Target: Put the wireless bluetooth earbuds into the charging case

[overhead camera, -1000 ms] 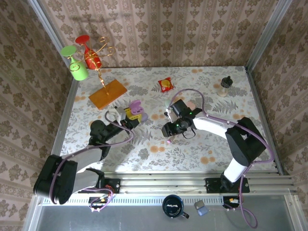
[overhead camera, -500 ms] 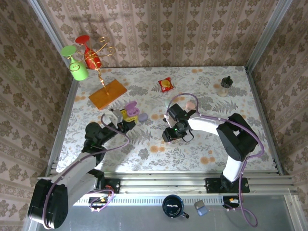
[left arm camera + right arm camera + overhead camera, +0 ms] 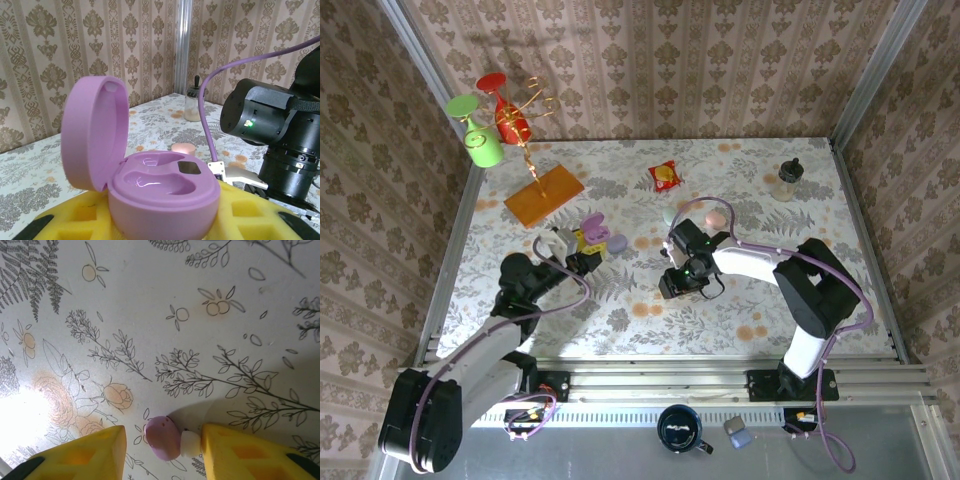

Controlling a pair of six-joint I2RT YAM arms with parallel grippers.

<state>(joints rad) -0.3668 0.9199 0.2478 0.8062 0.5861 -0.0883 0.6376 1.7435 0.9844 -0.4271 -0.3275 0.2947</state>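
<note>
**Earbud and case, counter stock**

Purple earbud (image 3: 162, 438): lies on the floral counter (image 3: 200, 300) between the released right pincer (image 3: 161, 452), white tip touching one pad. Purple charging case (image 3: 165, 195): lid up, grasped by left pincer (image 3: 162, 227).

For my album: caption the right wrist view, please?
Right gripper, open, straddles a purple earbud on the floral table.

right pincer (image 3: 164, 455) gap: earbud (image 3: 161, 437) inside | left pincer (image 3: 160, 227): case (image 3: 162, 192), right arm (image 3: 272, 130) beyond

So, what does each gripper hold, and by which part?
Left gripper: open purple case, by its base. Right gripper: nothing; purple earbud lies between its fingers.
</note>
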